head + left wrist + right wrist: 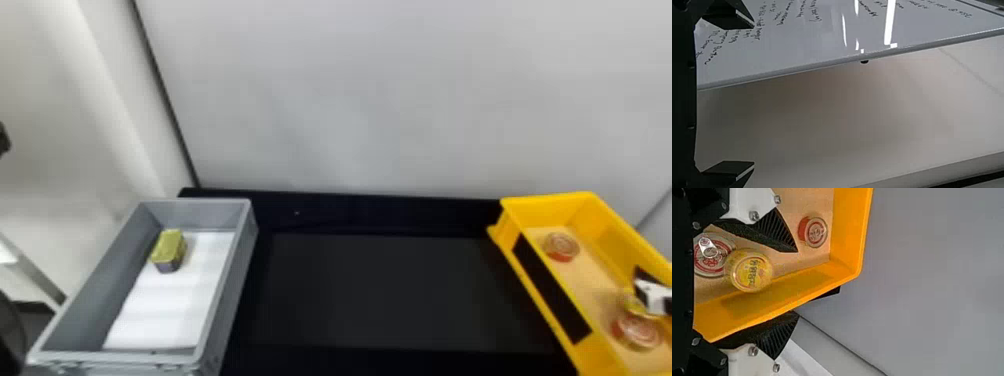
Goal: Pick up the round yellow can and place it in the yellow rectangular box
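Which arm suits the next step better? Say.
Right, likely, to back out: the open right gripper straddles the yellow box wall beside the yellow can; the left gripper faces a pale wall.

Robotics laboratory or test workshop, most probably; the exact kind cannot be settled. In the head view, a plain pale wall (350,100) stands at 12 o'clock behind a black work surface (395,290) at 6 o'clock. A grey plastic crate (210,212) lies at 8 o'clock and the yellow rectangular box (545,212) at 4 o'clock, with the robot's right gripper (654,296). The left wrist view includes a glossy whiteboard (801,43) bearing handwriting.
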